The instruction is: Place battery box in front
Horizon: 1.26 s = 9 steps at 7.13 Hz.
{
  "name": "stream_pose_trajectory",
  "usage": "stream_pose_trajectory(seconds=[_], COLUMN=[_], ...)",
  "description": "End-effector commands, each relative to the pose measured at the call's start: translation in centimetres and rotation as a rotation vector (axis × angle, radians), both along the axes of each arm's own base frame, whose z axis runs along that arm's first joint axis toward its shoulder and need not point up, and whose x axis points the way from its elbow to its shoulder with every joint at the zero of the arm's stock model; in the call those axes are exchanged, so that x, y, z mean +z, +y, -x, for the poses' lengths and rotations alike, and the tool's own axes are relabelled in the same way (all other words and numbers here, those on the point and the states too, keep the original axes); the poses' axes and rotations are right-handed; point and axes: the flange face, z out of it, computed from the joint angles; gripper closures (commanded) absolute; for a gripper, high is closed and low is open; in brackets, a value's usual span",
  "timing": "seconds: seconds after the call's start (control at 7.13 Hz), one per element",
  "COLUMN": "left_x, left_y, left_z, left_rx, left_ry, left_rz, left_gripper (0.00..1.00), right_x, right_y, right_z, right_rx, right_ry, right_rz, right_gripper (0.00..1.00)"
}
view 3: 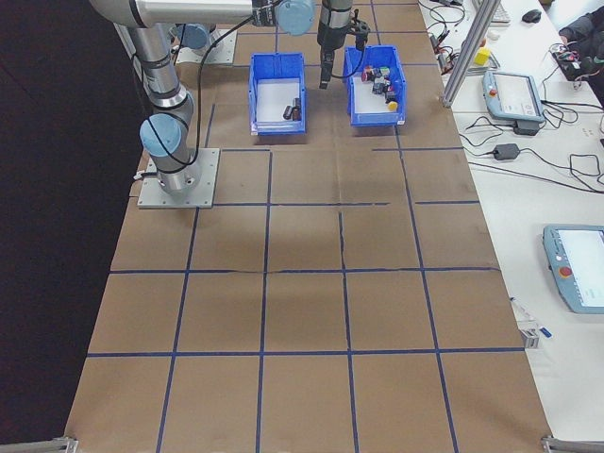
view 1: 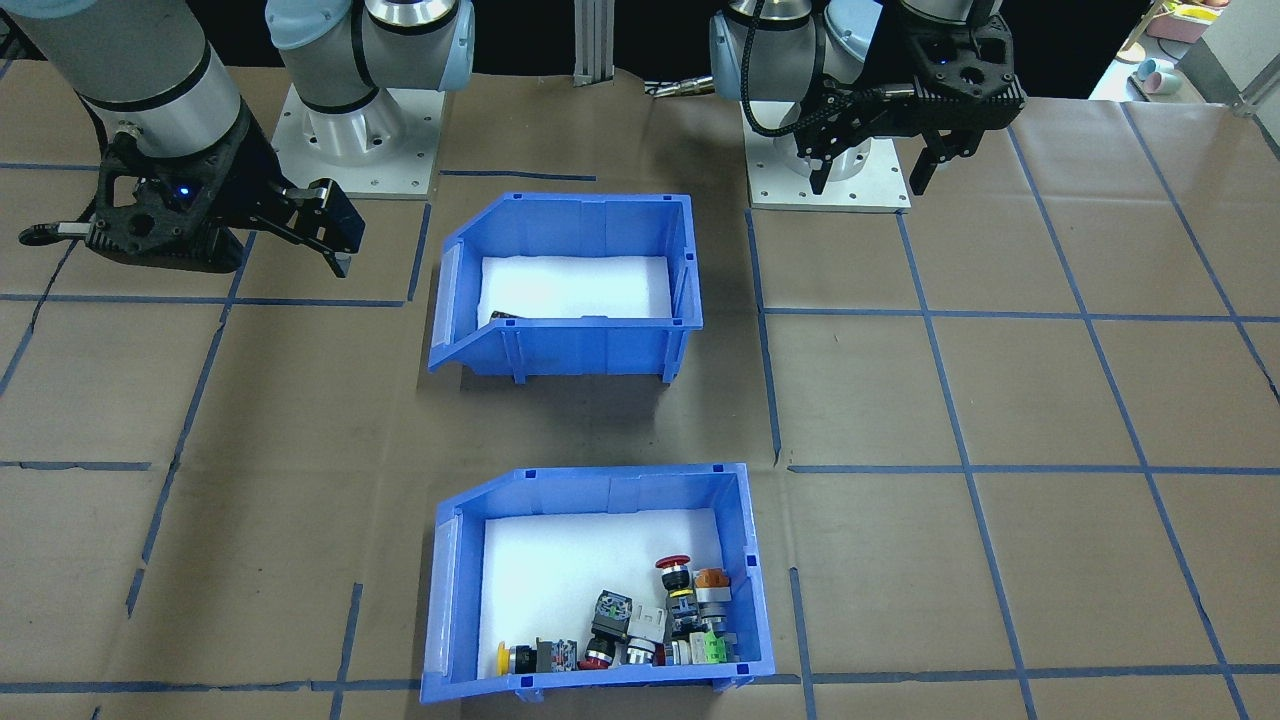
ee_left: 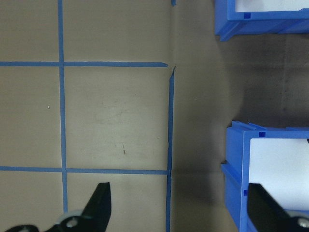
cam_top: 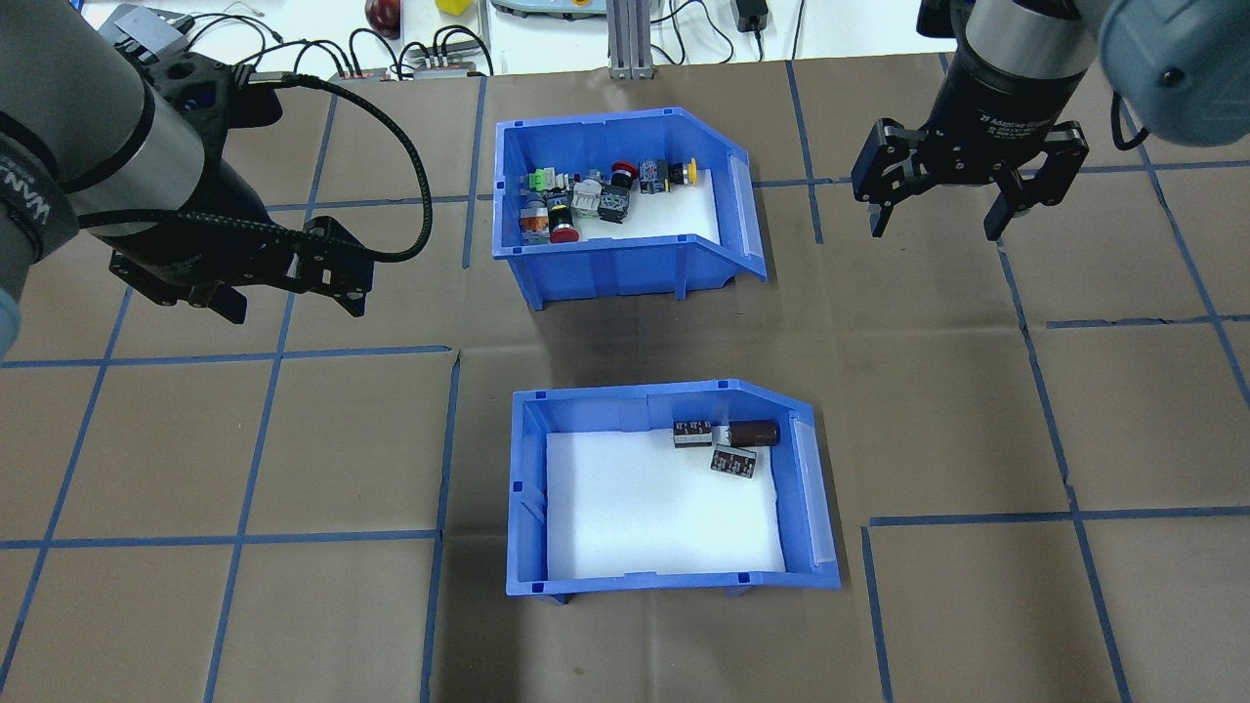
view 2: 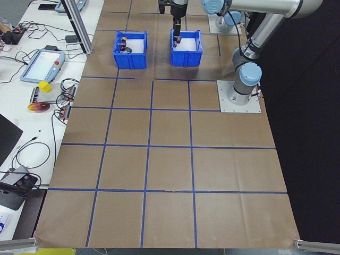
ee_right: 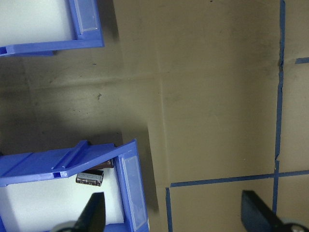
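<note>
- Battery box [cam_top: 674, 493]: blue bin, white foam lining, on the tabletop [cam_top: 244, 449] at the robot-side position, sloped cut-away end toward the robot's right
- contents: one short dark cylinder and two small dark rectangular blocks clustered in the corner by the cut-away end, on the side away from the robot; two lie near the wall, one just beside them on the foam
- from the front-facing view only a sliver of one block shows over the box's near wall
- second blue bin [cam_top: 625, 210] sits farther from the robot, directly beyond the battery box with a strip of bare tabletop between them; it holds mixed push-buttons and switches [cam_top: 596, 190] piled toward its closed end
- left tool [cam_top: 293, 298]: fingers apart, nothing between them, hanging above the tabletop well off to the left of both bins, roughly level with the gap between them
- left wrist view: both fingertips at the bottom edge, battery box corner on the right, other bin's corner at top
- right tool [cam_top: 942, 220]: fingers apart, empty, pointing down, above the tabletop to the right of the button bin, clear of it
- right wrist view: cut-away end of battery box at lower left with a cylinder visible inside
- neither tool touches either bin
- tabletop is brown paper with a blue tape grid
</note>
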Motion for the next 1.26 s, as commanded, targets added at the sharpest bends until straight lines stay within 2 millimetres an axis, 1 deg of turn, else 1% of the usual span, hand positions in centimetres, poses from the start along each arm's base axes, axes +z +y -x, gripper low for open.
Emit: stream_pose_trajectory(seconds=[0.0, 0.28, 0.56, 0.7, 0.84, 0.98, 1.12], left_x=[-0.1, -0.5, -0.1, -0.6, -1.1, -1.4, -1.6], left_y=[0.0, 0.0, -0.5, -0.8, -0.8, -0.7, -0.6], left_z=[0.0, 0.0, -0.2, -0.2, -0.2, -0.2, 0.0], left_rx=[0.001, -0.006, -0.003, -0.002, 0.0, 0.021, 0.083], left_ry=[0.002, -0.005, -0.016, -0.024, -0.022, -0.014, 0.01], left_rz=[-0.002, -0.01, 0.008, 0.035, 0.027, 0.021, 0.017], left_gripper=[0.01, 0.01, 0.01, 0.01, 0.01, 0.01, 0.01], right_x=[0.0, -0.2, -0.3, -0.4, -0.5, -0.4, -0.5], right_y=[0.0, -0.1, -0.2, -0.1, -0.2, -0.3, -0.7], right_z=[0.0, 0.0, 0.1, 0.1, 0.1, 0.1, 0.1], right_rx=[0.001, 0.004, 0.032, 0.038, 0.055, 0.114, 0.179], right_ry=[0.0, 0.0, 0.009, 0.007, 0.008, 0.003, -0.009], right_rz=[0.0, -0.003, -0.006, -0.018, -0.016, -0.005, -0.007], right_gripper=[0.0, 0.0, 0.0, 0.0, 0.0, 0.0, 0.0])
